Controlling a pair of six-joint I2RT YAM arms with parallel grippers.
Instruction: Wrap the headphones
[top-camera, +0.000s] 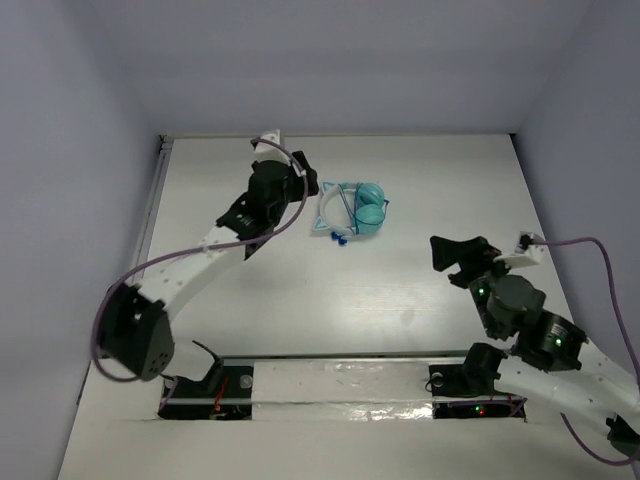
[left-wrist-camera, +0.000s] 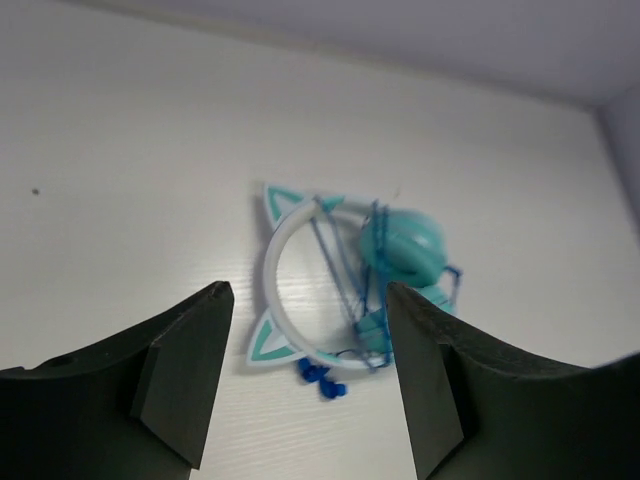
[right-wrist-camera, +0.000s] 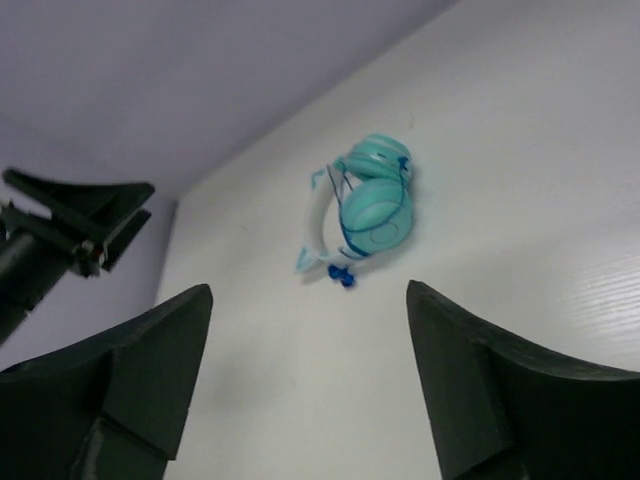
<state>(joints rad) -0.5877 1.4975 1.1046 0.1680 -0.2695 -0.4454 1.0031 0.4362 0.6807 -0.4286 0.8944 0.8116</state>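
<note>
The headphones (left-wrist-camera: 400, 245) lie on the table (left-wrist-camera: 120, 150) just ahead of the left gripper (left-wrist-camera: 308, 295) and well ahead of the right gripper (right-wrist-camera: 308, 292). Both gape wide and empty, probably because the cord (left-wrist-camera: 335, 265) seems wound round them.

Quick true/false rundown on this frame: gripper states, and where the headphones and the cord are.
1. The left gripper and the right gripper are both open and empty. True.
2. The left gripper is clamped on the headband. False: its jaws stand apart from it, touching nothing.
3. The cord runs across the headband and around the ear cups. True.
4. The headphones lie beside the right arm's base. False: they lie toward the far side of the table, nearer the left gripper.
5. The blue plug lies on the table next to the headband. True.
</note>
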